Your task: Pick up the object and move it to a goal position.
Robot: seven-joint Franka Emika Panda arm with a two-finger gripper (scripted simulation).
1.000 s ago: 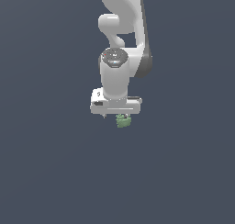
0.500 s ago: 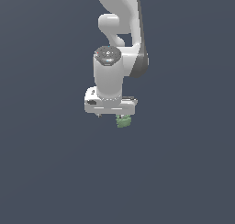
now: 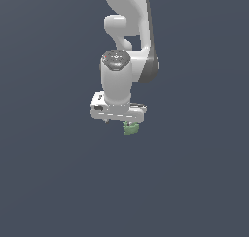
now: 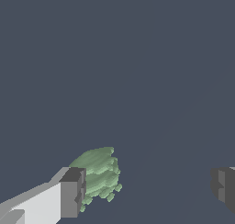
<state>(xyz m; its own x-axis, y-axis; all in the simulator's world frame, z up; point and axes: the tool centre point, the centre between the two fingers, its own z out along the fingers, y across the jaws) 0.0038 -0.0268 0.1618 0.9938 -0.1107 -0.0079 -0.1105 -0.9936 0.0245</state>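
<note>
The object (image 3: pixel 130 129) is a small pale green lumpy block, showing just under the end of the white hand on the exterior view's right. My gripper (image 3: pixel 119 121) hangs over it on the white arm. The wrist view shows the jaws spread wide, so my gripper (image 4: pixel 149 190) is open. One dark fingertip (image 4: pixel 73 193) sits right against the object (image 4: pixel 98 172), partly covering it. The other fingertip (image 4: pixel 225 186) stands far from it. The object shows between the fingers. Whether the near finger touches the block I cannot tell.
A plain dark blue-grey surface (image 3: pixel 53 182) fills both views. No other objects, containers or edges show.
The hand has shifted a little toward the exterior view's left and turned slightly. The green object has stayed in the same spot.
</note>
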